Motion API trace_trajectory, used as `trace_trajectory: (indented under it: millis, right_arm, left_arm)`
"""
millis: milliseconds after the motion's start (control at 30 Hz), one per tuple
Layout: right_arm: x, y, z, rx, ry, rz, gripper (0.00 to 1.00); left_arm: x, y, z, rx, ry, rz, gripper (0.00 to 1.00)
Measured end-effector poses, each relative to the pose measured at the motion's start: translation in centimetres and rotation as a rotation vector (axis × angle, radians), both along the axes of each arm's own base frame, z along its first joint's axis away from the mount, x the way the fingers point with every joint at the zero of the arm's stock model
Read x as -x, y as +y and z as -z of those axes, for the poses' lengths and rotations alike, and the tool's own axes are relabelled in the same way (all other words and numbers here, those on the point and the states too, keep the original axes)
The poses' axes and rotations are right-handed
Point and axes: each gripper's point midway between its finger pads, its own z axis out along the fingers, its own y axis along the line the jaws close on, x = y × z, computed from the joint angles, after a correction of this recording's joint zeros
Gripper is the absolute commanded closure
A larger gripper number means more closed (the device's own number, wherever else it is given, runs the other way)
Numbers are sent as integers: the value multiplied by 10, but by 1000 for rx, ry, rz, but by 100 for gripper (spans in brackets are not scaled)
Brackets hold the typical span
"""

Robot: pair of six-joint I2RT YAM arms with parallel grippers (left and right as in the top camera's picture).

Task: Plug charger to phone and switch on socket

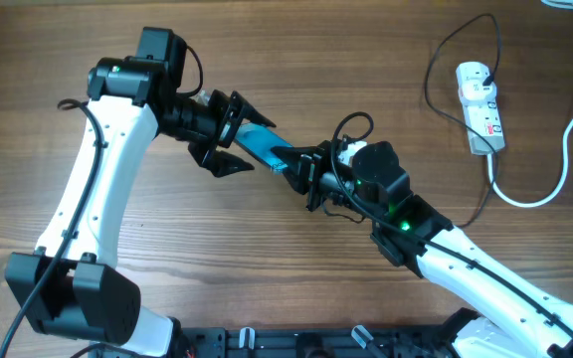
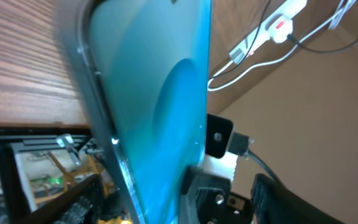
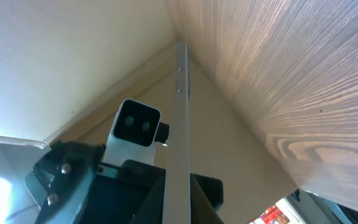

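The phone (image 1: 260, 140) with its turquoise screen is held above the table between both arms. My right gripper (image 1: 292, 167) is shut on its lower right end; in the right wrist view the phone (image 3: 179, 124) stands edge-on between the fingers (image 3: 179, 202). My left gripper (image 1: 247, 139) is spread wide around the other end; in the left wrist view the screen (image 2: 160, 106) fills the frame with gaps to both fingers (image 2: 166, 208). The white socket (image 1: 480, 107) lies at the far right with the charger (image 1: 432, 75) plugged into its top end. The connector tip is not visible.
A thicker white cable (image 1: 563, 149) trails from the socket to the right edge. The socket (image 2: 279, 20) and cables also show far off in the left wrist view. Wooden tabletop (image 1: 217, 249) lies all around; black rig parts (image 1: 296, 343) line the front edge.
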Motion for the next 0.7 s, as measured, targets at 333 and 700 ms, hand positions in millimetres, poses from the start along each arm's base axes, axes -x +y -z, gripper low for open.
trace_trajectory:
  millis: [333, 700]
  right_arm:
    - [4, 8, -28, -89, -71, -61, 95]
    - [-12, -3, -35, -96, -59, 45, 96]
  left_arm:
    - [-27, 10, 10, -93, -64, -88, 71]
    - [-40, 1, -5, 6, -47, -155, 96]
